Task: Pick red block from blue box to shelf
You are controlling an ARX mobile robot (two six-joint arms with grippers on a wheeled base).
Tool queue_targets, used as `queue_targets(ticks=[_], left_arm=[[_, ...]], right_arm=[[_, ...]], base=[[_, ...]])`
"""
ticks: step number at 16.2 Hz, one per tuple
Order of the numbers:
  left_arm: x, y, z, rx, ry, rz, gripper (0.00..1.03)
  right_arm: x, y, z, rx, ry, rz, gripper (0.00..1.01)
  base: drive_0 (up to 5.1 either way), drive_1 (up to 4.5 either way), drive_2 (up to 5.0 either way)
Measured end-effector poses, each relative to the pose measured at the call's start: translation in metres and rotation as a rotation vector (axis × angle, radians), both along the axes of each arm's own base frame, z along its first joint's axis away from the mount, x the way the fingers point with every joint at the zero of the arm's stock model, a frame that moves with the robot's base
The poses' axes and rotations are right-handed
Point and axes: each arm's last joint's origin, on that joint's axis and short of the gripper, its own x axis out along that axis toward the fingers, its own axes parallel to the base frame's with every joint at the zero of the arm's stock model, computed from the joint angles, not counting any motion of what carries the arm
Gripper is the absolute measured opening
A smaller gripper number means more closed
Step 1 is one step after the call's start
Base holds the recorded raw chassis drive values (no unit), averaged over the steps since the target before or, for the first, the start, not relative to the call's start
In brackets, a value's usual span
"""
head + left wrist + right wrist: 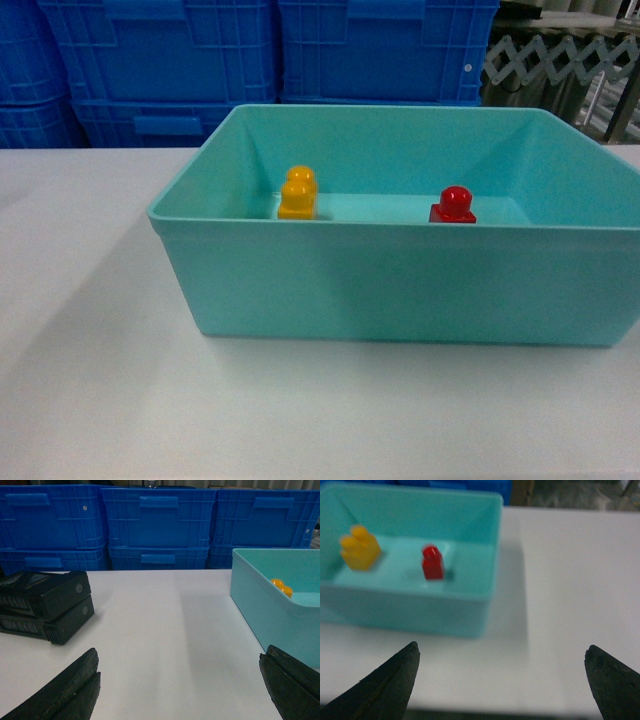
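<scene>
Head view: red block right of centre inside the blue box, yellow brick to its left. Left wrist view alone shows black packs at left, writing unreadable; left gripper spread. Right wrist view, blurred: right gripper spread over the table.

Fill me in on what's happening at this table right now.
Nothing is being handled yet. A small glossy red plastic brick stands upright on the floor of a light turquoise plastic tub, apart from an orange-yellow two-knob brick in the same tub. The right gripper is open and empty over the white table beside the tub. The left gripper is also open, farther off near two stacked black boxes. Dark blue ribbed crates stand behind.
</scene>
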Motion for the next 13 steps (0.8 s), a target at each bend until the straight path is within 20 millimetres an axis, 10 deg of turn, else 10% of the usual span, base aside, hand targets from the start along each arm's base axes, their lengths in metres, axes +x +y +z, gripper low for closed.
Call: queue_targets(ticks=[4, 9, 13], left_arm=[[0.000, 0.000, 0.000, 0.000, 0.000, 0.000, 0.98], [0.000, 0.000, 0.000, 0.000, 0.000, 0.000, 0.98], [0.000, 0.000, 0.000, 0.000, 0.000, 0.000, 0.98]], right_arm=[[0.096, 0.043, 0.098, 0.068, -0.008, 0.061, 0.98], [0.209, 0.106, 0.059, 0.040, 0.332, 0.128, 0.98], [0.245, 0.120, 0.043, 0.013, 0.369, 0.112, 0.98]], base=[[0.0, 0.00, 0.0], [0.0, 0.00, 0.0], [0.0, 0.00, 0.0]])
